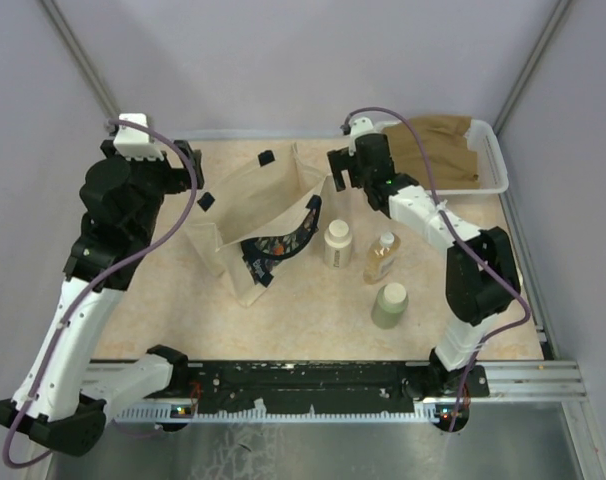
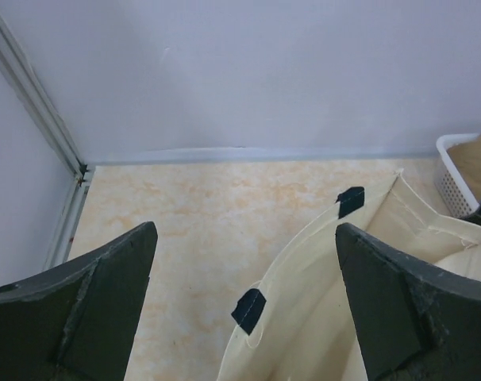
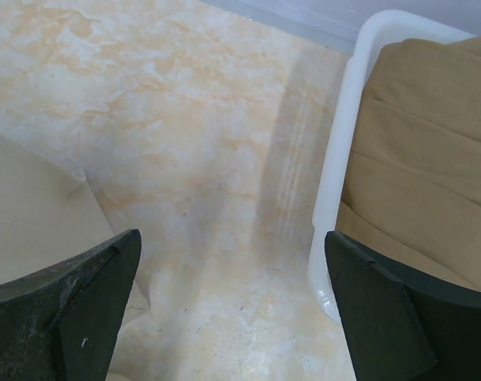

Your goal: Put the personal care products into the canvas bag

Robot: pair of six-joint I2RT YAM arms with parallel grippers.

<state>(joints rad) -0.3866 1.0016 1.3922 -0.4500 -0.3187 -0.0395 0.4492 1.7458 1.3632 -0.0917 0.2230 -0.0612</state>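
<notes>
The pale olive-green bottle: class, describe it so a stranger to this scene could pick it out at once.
Find the large beige canvas bag on the table, left of centre; three small bottles stand to its right. The olive-green cylinder is the one nearest the arms' mounting rail, in front of the cream bottle and the amber-liquid bottle. Like them, it has a white cap.

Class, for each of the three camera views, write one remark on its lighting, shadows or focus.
Top external: soft even light, only faint shadows beside the cream white-capped bottle and beige canvas tote bag. Left wrist: the bag's rim is crisp, the left hand's dark fingers softer. Right wrist: a grey shadow band with streaky sheen crosses the marbled tabletop beside the white plastic basket.
</notes>
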